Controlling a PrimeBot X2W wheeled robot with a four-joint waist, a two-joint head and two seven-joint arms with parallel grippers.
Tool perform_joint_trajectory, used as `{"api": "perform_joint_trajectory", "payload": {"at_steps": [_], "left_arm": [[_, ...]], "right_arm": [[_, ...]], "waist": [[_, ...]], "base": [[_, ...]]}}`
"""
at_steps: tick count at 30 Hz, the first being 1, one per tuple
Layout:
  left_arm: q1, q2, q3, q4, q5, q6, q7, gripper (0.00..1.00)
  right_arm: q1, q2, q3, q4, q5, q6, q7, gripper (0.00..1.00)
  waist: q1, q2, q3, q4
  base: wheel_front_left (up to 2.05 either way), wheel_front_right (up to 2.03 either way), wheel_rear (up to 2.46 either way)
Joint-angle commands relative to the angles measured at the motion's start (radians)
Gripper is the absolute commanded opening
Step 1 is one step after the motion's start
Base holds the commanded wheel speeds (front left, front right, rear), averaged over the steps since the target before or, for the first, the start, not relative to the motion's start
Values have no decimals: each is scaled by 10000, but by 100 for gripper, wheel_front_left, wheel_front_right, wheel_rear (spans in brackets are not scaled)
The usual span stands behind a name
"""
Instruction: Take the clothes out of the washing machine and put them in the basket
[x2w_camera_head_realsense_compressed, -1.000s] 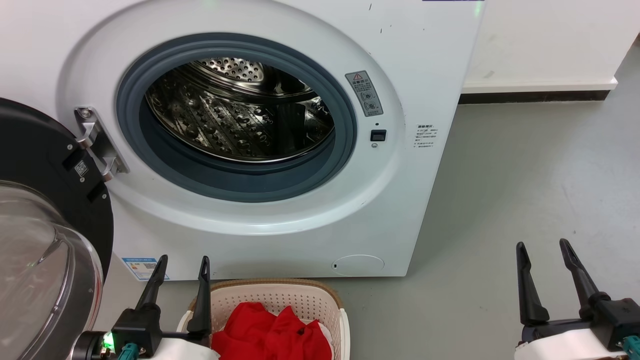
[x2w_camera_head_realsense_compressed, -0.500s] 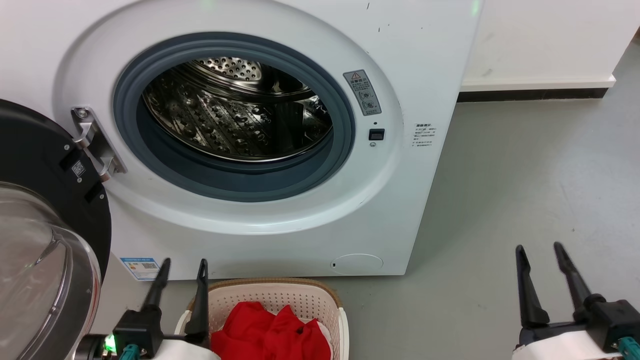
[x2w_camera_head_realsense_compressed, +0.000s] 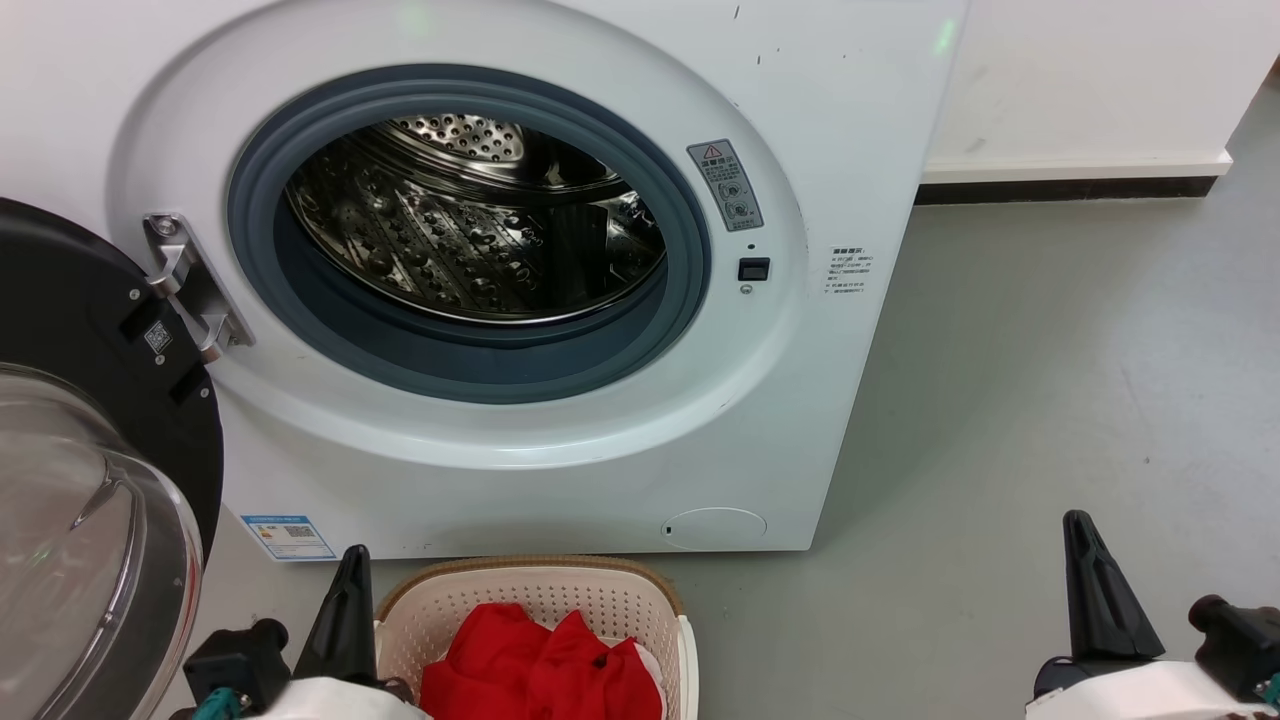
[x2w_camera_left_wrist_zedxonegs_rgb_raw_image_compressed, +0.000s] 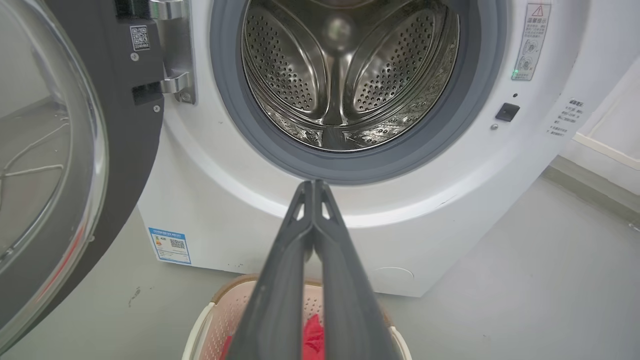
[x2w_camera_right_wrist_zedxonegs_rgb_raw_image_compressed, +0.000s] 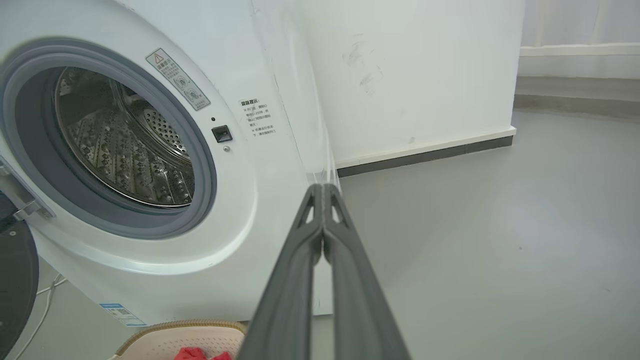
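The glass door (x2w_camera_head_realsense_compressed: 70, 290) hangs wide open at my left, clear of the opening. My left gripper (x2w_camera_head_realsense_compressed: 350, 565) is clenched on nothing, beside the basket (x2w_camera_head_realsense_compressed: 530, 572), set before the washing machine (x2w_camera_head_realsense_compressed: 820, 120) so drops are short. The red clothes (x2w_camera_head_realsense_compressed: 540, 665) lie in it; the drum (x2w_camera_head_realsense_compressed: 470, 240) looks bare, so I judge the job done. My right gripper (x2w_camera_head_realsense_compressed: 1080, 535), its 2 fingers (x2w_camera_right_wrist_zedxonegs_rgb_raw_image_compressed: 300, 280) pressed together, holds nothing.

Bright, even indoor light, soft shadows. Beyond the jaws of the left gripper (x2w_camera_left_wrist_zedxonegs_rgb_raw_image_compressed: 314, 184) the steel drum (x2w_camera_left_wrist_zedxonegs_rgb_raw_image_compressed: 345, 85) glints; left of them the glass door (x2w_camera_left_wrist_zedxonegs_rgb_raw_image_compressed: 45, 165) shows pale reflections. Wrist-view edges bow.
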Motion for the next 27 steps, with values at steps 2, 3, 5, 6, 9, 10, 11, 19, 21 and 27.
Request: {"api": "perform_joint_trajectory", "payload": {"at_steps": [2,3,5,6,9,10,11,19,21,27], "left_arm": [[-304,15,53,-113,-569,-42,111,0],[-321,15,56,-105,-765,-45,150,0],[-360,15,63,-89,-1151,-51,231,0],[-380,14,68,-80,-1340,-55,270,0],[-439,14,83,-50,-1895,-65,391,0],[-458,14,90,-39,-2073,-69,431,0],[-477,14,96,-28,-2253,-68,474,0],[-636,12,152,60,-3607,-92,783,0],[-672,12,166,81,-3919,-98,854,0],[-775,11,209,147,-4841,-112,1074,0]], "right_arm": [[-316,-109,14,-60,613,-1,86,0],[-343,-118,19,-35,819,-1,123,0],[-400,-134,27,12,1219,-1,197,0],[-427,-141,32,36,1418,-1,235,0],[-502,-163,42,103,1994,-1,344,0],[-521,-169,45,124,2177,-1,380,0],[-541,-175,48,147,2362,-1,419,0],[-717,-219,61,308,3762,-2,694,0],[-758,-228,62,346,4081,-2,763,0],[-881,-251,61,460,5029,-3,957,0]], "waist": [[0,-1,-1,7],[0,-1,-2,10],[0,-1,-3,16],[0,-1,-3,19],[0,-1,-5,28],[0,-1,-5,31],[0,-1,-6,34],[-1,-1,-10,59],[-1,-1,-11,65],[-1,-1,-14,84]], "base": [[0,0,0],[0,0,0],[0,0,0],[0,0,0],[0,0,0],[0,0,0],[0,0,0],[0,0,0],[0,0,0],[0,0,0]]}}
